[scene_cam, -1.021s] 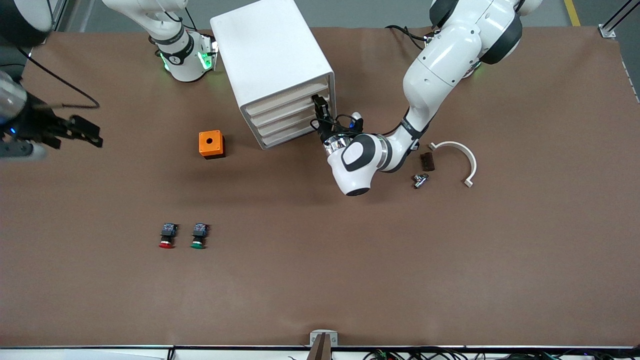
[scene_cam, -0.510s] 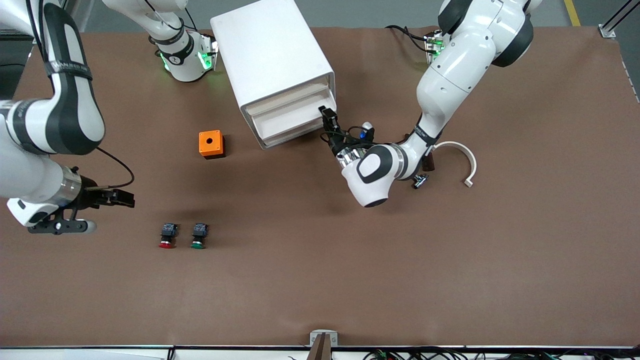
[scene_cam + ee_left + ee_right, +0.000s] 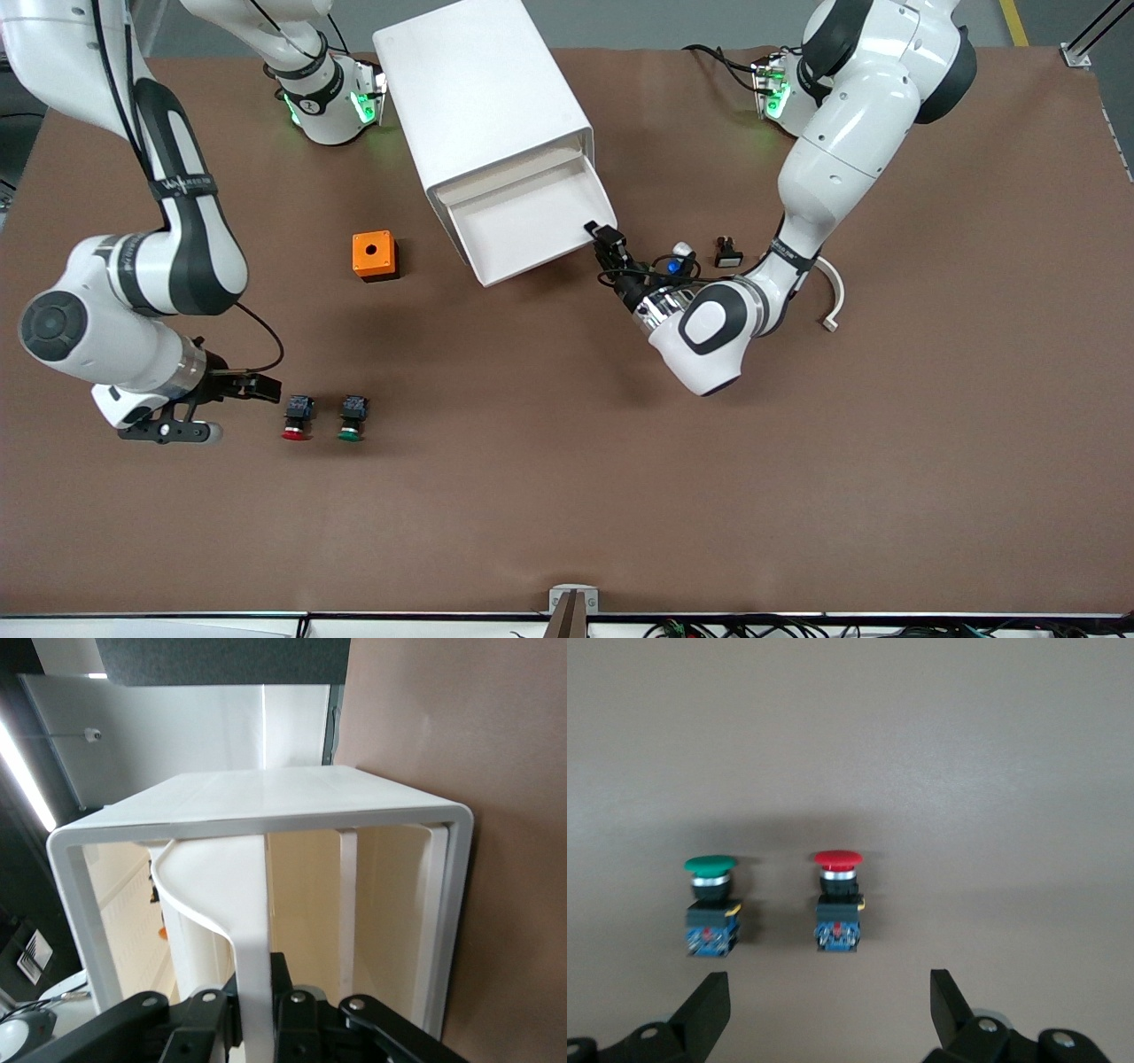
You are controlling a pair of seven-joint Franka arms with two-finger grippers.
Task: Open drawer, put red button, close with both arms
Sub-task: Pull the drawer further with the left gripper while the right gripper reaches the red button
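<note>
The white cabinet (image 3: 483, 97) has one drawer (image 3: 532, 221) pulled well out, and its inside shows bare. My left gripper (image 3: 607, 241) is shut on the drawer's front lip; in the left wrist view the thin white lip (image 3: 252, 939) runs between the closed fingers of the left gripper (image 3: 255, 1010). The red button (image 3: 296, 418) lies on the table beside a green-capped one (image 3: 352, 418). My right gripper (image 3: 266, 387) hangs open, still well above the table, on the right arm's end. In the right wrist view the red button (image 3: 838, 899) sits ahead of the right gripper (image 3: 828, 992), clear of both fingers.
An orange box (image 3: 375, 255) stands between the buttons and the cabinet. Near the left arm's wrist lie a small black part (image 3: 726, 252) and a white curved piece (image 3: 833, 292). The green button (image 3: 710, 904) lies close beside the red one.
The left arm has drawn the drawer out of the cabinet toward the front camera. The right arm has swung in and down, bringing its open gripper closer to the red button.
</note>
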